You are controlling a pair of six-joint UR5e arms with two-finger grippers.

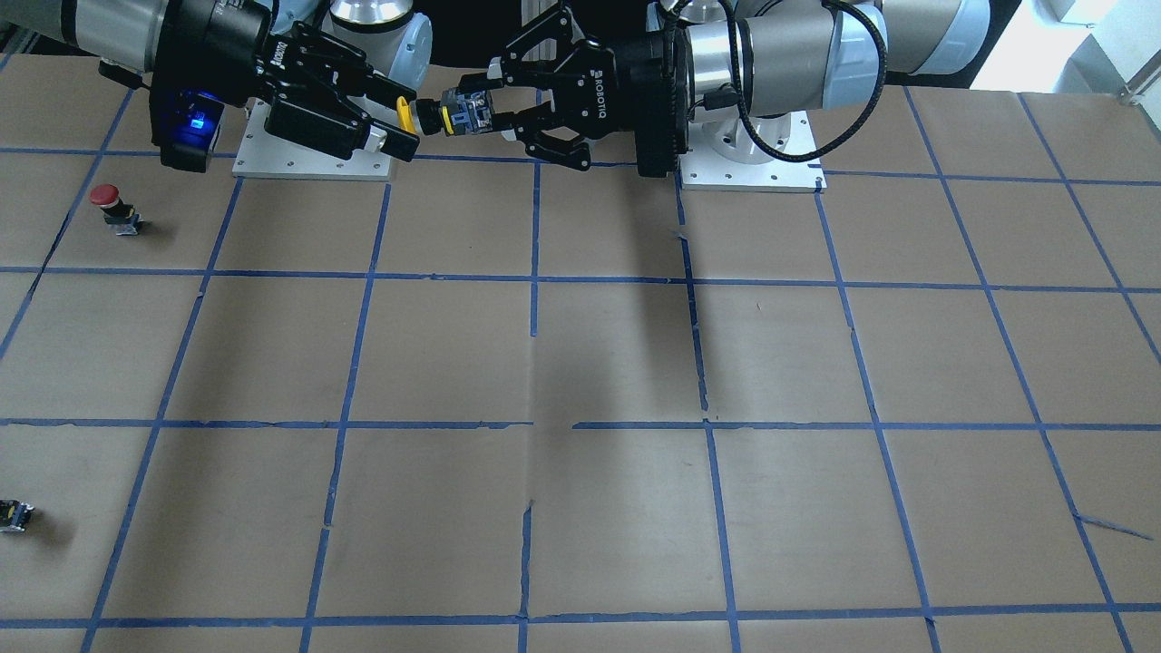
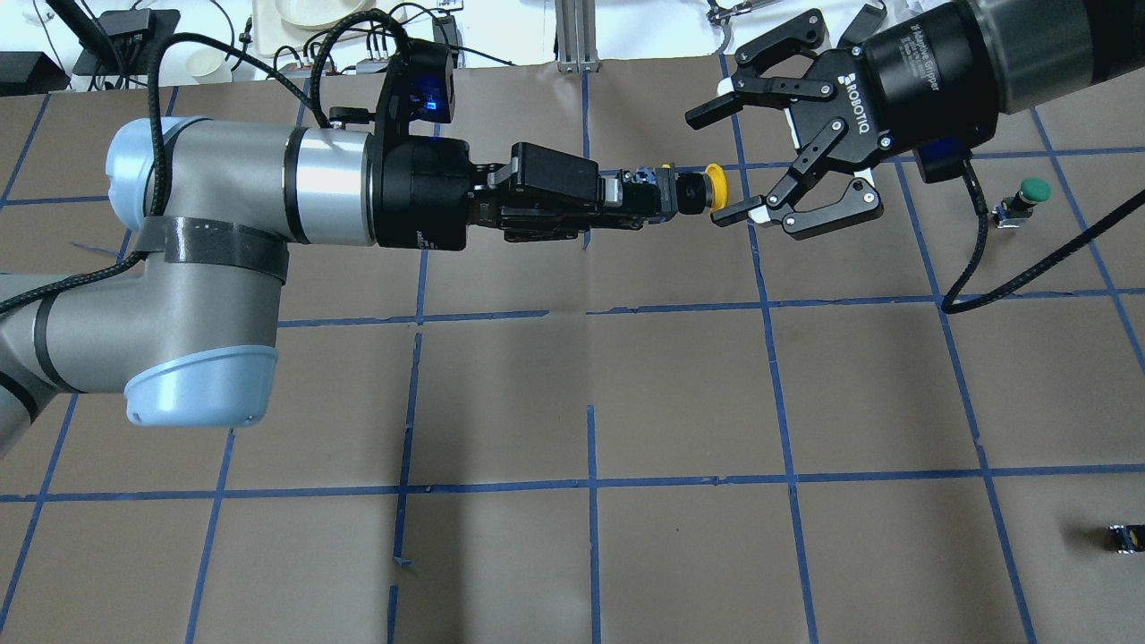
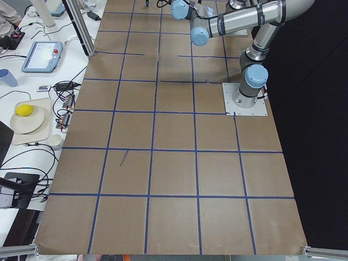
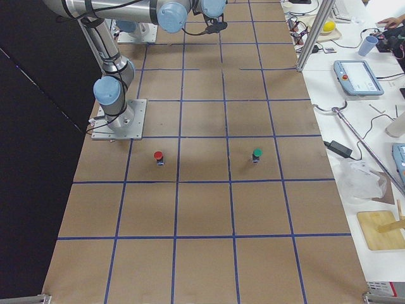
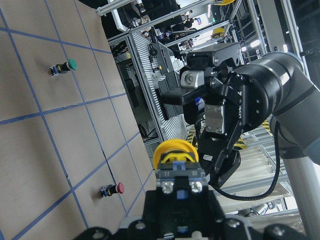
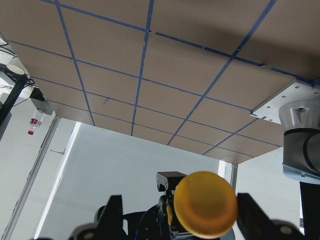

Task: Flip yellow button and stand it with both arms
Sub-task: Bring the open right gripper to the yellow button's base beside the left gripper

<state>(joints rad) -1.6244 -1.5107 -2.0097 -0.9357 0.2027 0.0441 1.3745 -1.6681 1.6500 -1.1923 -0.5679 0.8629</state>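
The yellow button [image 2: 714,190] is held level in the air, its black-grey block body [image 1: 463,116] in my left gripper [image 2: 640,192], which is shut on it. The yellow cap [image 1: 404,116] points at my right gripper [image 2: 718,165], which is open, its fingers on either side of the cap and apart from it. In the right wrist view the cap [image 6: 205,204] sits between the open fingers [image 6: 112,215]. In the left wrist view the button [image 5: 175,155] faces the right gripper [image 5: 210,130].
A red-capped button [image 1: 111,204] and a green-capped button [image 2: 1029,195] stand on the brown table on the robot's right side. The red-capped button is cut off by the right edge of the top view. Both arm bases [image 1: 748,154] are bolted at the robot's side.
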